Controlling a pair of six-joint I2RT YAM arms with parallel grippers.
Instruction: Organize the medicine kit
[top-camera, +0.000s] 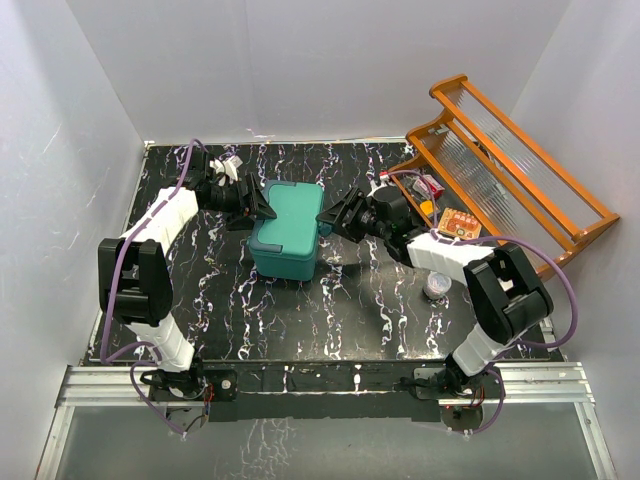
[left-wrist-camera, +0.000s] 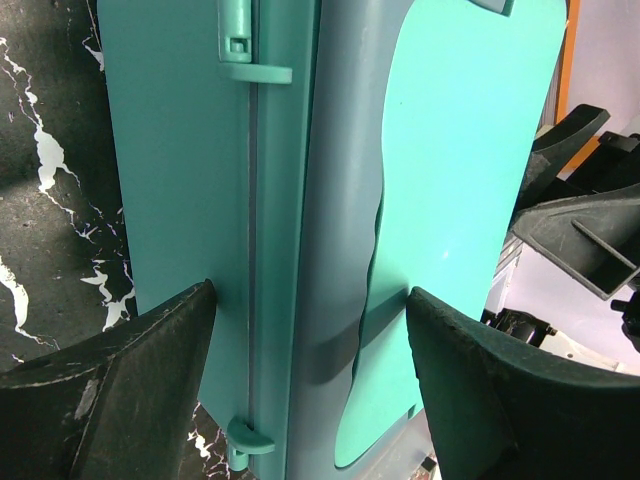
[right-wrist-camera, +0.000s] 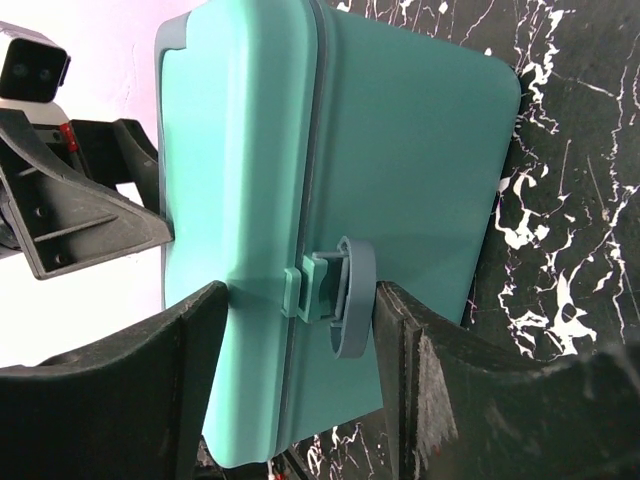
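Note:
The medicine kit (top-camera: 288, 230) is a teal box with its lid down, standing mid-table. My left gripper (top-camera: 262, 212) is open at its left side. In the left wrist view its jaws (left-wrist-camera: 310, 370) straddle the hinge-side rim of the kit (left-wrist-camera: 180, 150), one finger by the wall and one over the lid. My right gripper (top-camera: 330, 218) is open at the kit's right side. In the right wrist view its jaws (right-wrist-camera: 300, 380) straddle the rim of the kit (right-wrist-camera: 400, 150). One finger (right-wrist-camera: 450, 400) touches the grey latch (right-wrist-camera: 350, 295), which stands slightly out from the wall.
An orange wooden rack (top-camera: 520, 180) leans at the back right. A small orange packet (top-camera: 459, 222) and other small items (top-camera: 430, 188) lie near it. A small jar (top-camera: 437, 286) stands by the right arm. White walls enclose the black marbled table (top-camera: 350, 310).

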